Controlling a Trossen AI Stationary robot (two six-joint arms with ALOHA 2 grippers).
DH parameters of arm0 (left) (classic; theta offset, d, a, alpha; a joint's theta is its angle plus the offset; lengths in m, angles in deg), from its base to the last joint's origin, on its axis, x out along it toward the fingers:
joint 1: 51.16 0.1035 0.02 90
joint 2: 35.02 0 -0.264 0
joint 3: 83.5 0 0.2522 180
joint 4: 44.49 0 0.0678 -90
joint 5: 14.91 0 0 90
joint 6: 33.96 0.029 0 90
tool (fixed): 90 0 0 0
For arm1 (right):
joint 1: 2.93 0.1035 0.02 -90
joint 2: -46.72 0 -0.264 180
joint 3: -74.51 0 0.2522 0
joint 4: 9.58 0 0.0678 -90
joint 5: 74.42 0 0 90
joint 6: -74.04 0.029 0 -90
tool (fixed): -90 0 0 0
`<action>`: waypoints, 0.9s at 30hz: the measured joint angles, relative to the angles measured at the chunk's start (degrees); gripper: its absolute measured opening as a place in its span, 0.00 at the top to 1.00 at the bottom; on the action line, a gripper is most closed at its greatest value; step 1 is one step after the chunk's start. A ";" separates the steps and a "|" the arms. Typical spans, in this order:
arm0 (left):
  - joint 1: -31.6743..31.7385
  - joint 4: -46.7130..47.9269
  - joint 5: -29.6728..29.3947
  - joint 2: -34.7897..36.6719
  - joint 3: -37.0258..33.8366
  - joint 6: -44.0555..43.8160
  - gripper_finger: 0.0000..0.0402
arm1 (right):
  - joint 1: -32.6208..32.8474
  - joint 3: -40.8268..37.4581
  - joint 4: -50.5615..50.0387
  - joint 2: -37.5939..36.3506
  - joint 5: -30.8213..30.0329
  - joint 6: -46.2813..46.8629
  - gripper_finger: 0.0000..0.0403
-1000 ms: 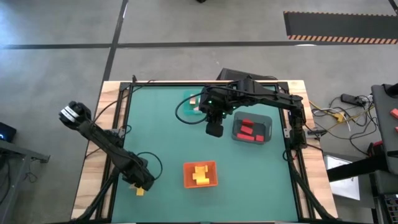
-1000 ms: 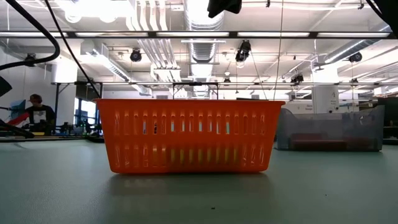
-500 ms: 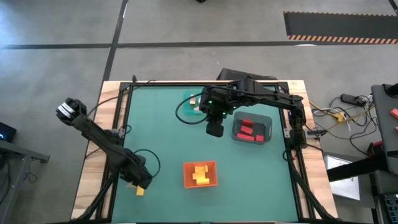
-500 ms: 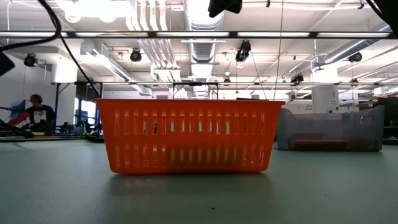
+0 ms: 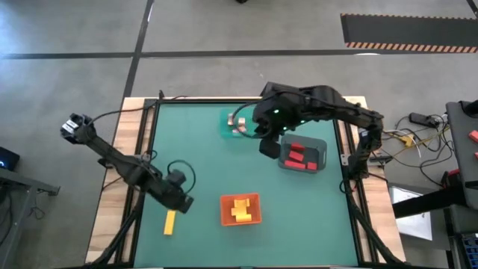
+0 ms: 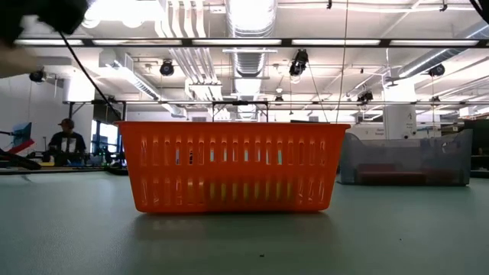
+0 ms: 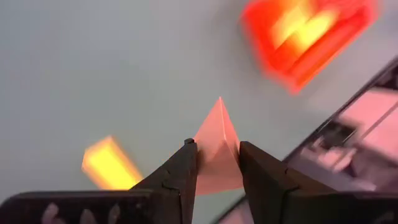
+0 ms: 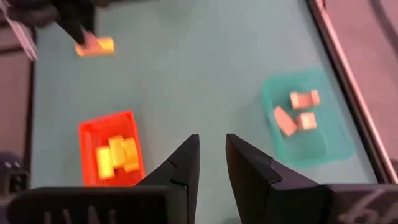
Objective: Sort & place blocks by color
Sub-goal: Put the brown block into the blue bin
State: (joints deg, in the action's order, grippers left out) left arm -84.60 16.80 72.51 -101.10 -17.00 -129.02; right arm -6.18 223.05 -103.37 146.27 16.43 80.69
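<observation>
Risk of dropping: tan wedge (image 7: 217, 152) pinched at its edge by left tool (image 7: 219, 163); right tool (image 8: 211, 163) empty, nearly closed.

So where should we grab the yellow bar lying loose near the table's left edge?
Take the bar at mid-length, across its narrow width, coming straight down. It lies flat with nothing touching either long side, so the fingers can close on those sides. The left claw is nearest, but it is shut on a wedge, so it would probably have to drop that off first.
</observation>
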 joint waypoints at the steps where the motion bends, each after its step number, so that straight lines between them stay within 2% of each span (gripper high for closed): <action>1: 1.31 -0.06 -2.51 0.34 0.84 2.45 0.77 | 0.00 0.01 1.00 -0.64 -0.01 0.04 0.83; 3: 4.22 -0.17 -6.89 0.66 2.39 7.87 0.77 | 0.00 0.01 3.18 -1.72 -0.02 0.03 0.83; 5: 8.01 -0.71 -8.67 0.95 4.02 14.25 0.77 | 0.00 0.01 5.45 -2.42 0.00 0.04 0.83; 13: 21.53 -3.23 -8.89 1.08 9.81 35.14 0.77 | 0.00 0.01 9.78 -3.69 0.50 -2.81 0.83; 21: 26.97 -12.63 -8.88 1.06 11.71 46.05 0.77 | 0.00 -0.06 10.40 -3.97 1.08 -4.85 0.83; 27: 28.69 -19.73 -8.87 0.55 11.89 50.12 0.77 | -0.02 -0.06 11.78 -4.53 1.08 -6.37 0.83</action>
State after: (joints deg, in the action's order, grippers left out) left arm -55.91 -2.93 63.64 -100.55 -5.12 -78.90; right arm -6.20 222.99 -91.59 141.75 17.51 74.32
